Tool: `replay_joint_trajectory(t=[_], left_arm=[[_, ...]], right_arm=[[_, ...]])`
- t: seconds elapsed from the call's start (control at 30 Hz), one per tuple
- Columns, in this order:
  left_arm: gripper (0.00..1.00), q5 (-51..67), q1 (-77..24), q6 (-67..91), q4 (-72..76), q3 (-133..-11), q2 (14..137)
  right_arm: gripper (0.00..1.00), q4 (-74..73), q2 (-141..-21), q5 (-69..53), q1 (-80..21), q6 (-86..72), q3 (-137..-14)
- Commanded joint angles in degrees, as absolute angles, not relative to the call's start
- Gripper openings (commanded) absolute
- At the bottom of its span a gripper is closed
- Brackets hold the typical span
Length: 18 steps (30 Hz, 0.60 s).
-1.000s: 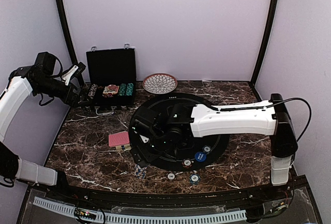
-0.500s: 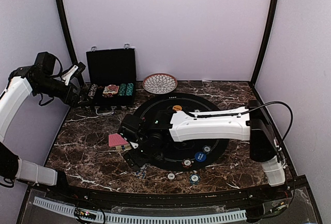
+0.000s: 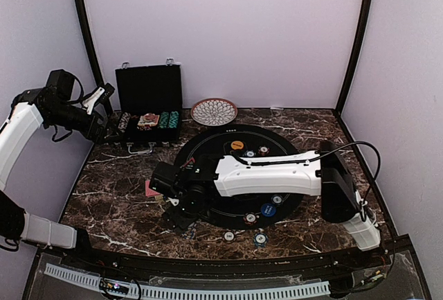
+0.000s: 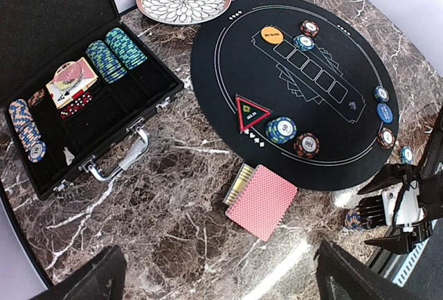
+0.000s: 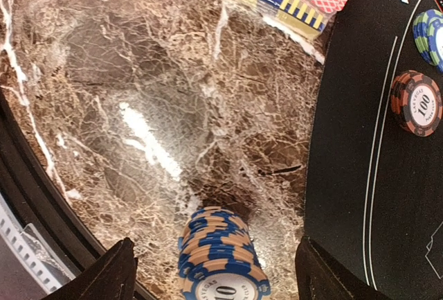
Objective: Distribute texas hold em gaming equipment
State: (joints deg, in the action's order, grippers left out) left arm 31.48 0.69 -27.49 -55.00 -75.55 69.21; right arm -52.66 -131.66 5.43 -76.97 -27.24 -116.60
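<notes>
Top view: the forearm hides most of the right gripper (image 3: 181, 214), and only a corner of the red-backed cards (image 3: 147, 190) peeks out to its left. Left wrist: left gripper (image 4: 220, 272) spread wide, fingers cropped, cards just ahead. Right wrist: fingers spread, chip stack (image 5: 220, 262) between them, untouched, its top cropped.

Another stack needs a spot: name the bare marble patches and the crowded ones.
Bare: marble between the black case and the card deck; also right of the round mat. Crowded: the mat's near rim, by the chip stack.
</notes>
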Motion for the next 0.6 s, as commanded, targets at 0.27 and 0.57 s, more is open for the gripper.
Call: replay_joint_trajectory(t=[0.27,0.57], left_arm=[[0.99,32.3,0.4,-28.5,-55.7,-74.4,67.2],[0.99,32.3,0.4,-28.4,-55.7,-74.4,67.3]], right_arm=[[0.78,-54.8,-133.1,10.1,-78.0,-26.8,-119.1],[0.73,-53.8,-133.1,9.0,-78.1,-26.5,-117.5]])
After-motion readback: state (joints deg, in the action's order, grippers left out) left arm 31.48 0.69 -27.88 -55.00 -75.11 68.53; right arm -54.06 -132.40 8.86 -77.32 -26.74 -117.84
